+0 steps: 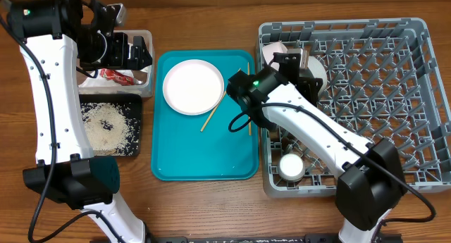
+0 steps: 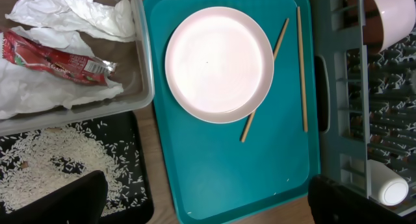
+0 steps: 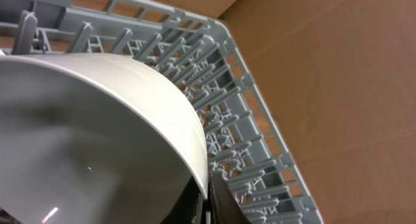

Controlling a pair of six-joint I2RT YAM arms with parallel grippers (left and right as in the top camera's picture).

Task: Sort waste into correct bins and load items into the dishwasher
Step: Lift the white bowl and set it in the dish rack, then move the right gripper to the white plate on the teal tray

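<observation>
While the right gripper [image 1: 304, 65] clamps a pale bowl [image 1: 318, 72] over the dish rack's [image 1: 423, 95] left corner, the left gripper [image 1: 137, 54] hangs above the clear tub [image 1: 149, 77].

From the left wrist, its fingers [image 2: 55, 198] are spread wide and empty. The plate [image 2: 219, 63] and chopsticks [image 2: 302, 68] lie well ahead on the teal tray [image 2: 214, 185], with bare tray around them.

From the right wrist, the bowl fills the left of the frame, hiding most of both fingers, and the rack's wall runs close beside it.

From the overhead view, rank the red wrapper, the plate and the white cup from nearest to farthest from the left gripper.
Measured from the left gripper, which hangs over the clear tub:
1. red wrapper, in the tub right beside the jaws.
2. plate, to the gripper's right on the teal tray.
3. white cup, farthest, in the grey rack beyond the tray.
</observation>
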